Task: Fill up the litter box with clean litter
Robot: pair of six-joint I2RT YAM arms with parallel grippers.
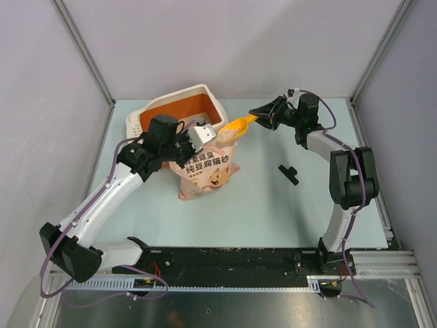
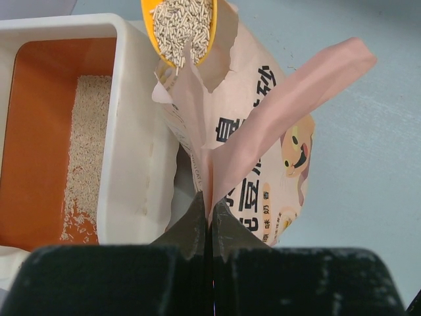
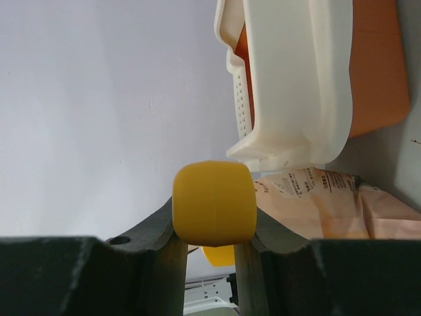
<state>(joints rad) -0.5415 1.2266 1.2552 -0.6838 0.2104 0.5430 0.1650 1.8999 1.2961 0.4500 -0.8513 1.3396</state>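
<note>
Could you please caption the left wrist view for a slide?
Left gripper, jaws shut on the pink-beige printed bag, beside the cream-white, orange-lined plastic litter box holding some pale beige litter.

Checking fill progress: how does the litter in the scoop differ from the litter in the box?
Scoop litter is heaped in the yellow scoop; box litter lies thinly along one wall of the litter box. Scoop litter shows distinct pellets; box litter looks finer. Both are pale beige.

The left arm [image 1: 113,184] and bag [image 1: 205,171] hide the litter box's [image 1: 174,94] near rim from above.
</note>
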